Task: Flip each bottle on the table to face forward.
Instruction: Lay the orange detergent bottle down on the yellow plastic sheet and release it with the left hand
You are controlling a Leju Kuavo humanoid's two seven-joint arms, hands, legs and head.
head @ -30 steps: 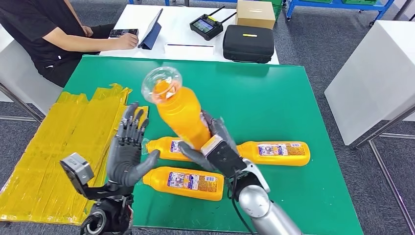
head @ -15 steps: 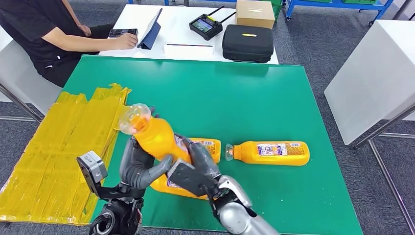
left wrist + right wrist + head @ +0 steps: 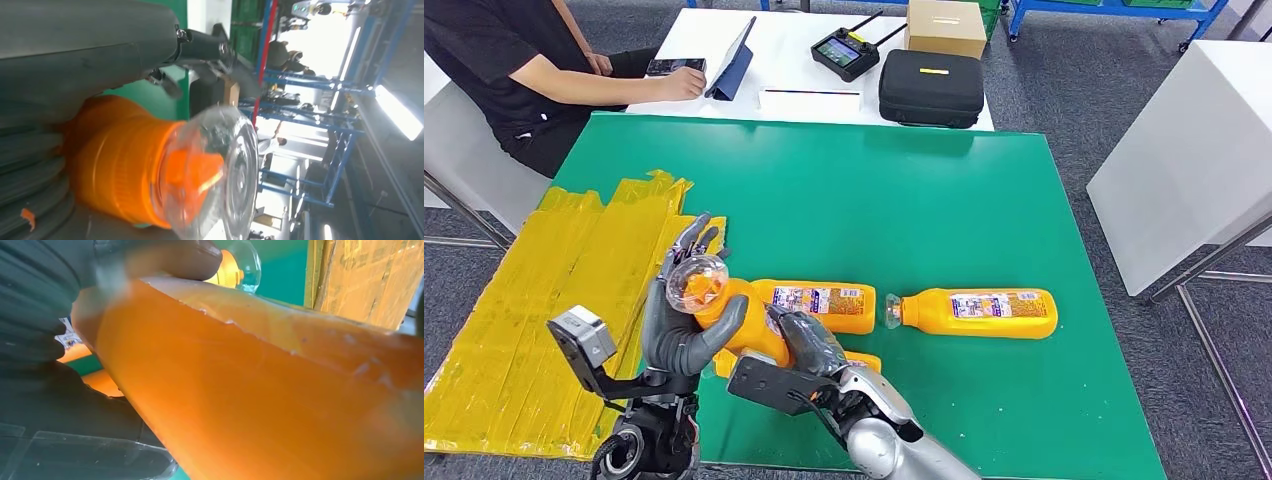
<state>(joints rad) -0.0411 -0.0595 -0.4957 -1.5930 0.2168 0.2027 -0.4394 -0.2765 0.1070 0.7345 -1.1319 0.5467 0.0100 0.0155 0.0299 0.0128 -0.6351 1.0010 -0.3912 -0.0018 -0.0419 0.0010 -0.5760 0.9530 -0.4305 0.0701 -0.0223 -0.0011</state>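
An orange bottle (image 3: 749, 322) with a clear domed cap (image 3: 696, 282) is held above the green table (image 3: 944, 200) near its front left, cap pointing left and up. My right hand (image 3: 802, 362) grips its body from below. My left hand (image 3: 682, 325) cradles the neck, thumb laid across the bottle's shoulder and fingers (image 3: 688, 243) stretched up behind the cap. In the left wrist view the cap (image 3: 220, 170) sits right beside my thumb (image 3: 75, 45). The right wrist view has the bottle's body (image 3: 280, 390) against my fingers (image 3: 35, 315). Three more orange bottles lie flat: one (image 3: 822, 300) just behind my hands, one (image 3: 979, 312) to the right, one (image 3: 864, 360) mostly hidden under my right hand.
A crumpled yellow sheet (image 3: 544, 290) covers the table's left side. Behind stands a white table (image 3: 724, 30) with a remote controller (image 3: 846, 52), a black case (image 3: 931, 88), a cardboard box (image 3: 946, 27) and a tablet. A person (image 3: 514, 70) sits at its left end.
My right hand has brought the bottle down and left from upright and high into my left hand, whose thumb has come over its neck. The lying bottles have not moved.
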